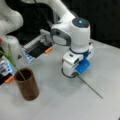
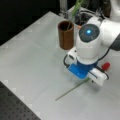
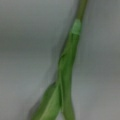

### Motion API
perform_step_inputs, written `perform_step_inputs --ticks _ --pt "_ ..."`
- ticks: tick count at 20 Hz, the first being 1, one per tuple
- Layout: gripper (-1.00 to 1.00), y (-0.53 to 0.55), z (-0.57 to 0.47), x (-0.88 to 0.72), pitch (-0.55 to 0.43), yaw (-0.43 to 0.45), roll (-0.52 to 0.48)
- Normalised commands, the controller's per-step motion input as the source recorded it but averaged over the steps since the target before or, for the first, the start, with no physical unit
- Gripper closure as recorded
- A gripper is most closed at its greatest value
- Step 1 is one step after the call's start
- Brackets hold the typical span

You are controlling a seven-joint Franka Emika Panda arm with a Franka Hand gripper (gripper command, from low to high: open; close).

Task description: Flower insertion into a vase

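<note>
A robot lab: a white robot arm (image 1: 72,30) works over a plain grey surface (image 1: 75,100) edged by a perforated black board (image 2: 15,107), against dark backdrop.

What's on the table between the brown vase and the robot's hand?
Nothing. In both front views only bare table lies between the vase and the gripper, which is low over a flower stem lying flat.

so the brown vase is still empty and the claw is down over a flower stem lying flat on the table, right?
Not quite: the vase is not empty. A front view shows a green flower stem already standing in it. The rest holds: the claw is down over the other stem, which lies flat on the table.
</note>
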Motion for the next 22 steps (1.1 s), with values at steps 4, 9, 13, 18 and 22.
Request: perform_step_inputs --ticks 4,9,13,18,22 --pt "-1.0 -0.07 -0.22 0.14 -0.069 0.037 -0.173" --pt "-1.0 -0.08 -0.24 0.14 -0.068 0.048 -0.196" --pt "-1.0 0.01 -0.14 0.1 -0.008 0.036 -0.27" --pt "-1.0 0.2 -0.06 0.06 0.066 0.028 -0.355" --pt "-1.0 0.27 -0.06 0.0 0.111 0.041 -0.305"
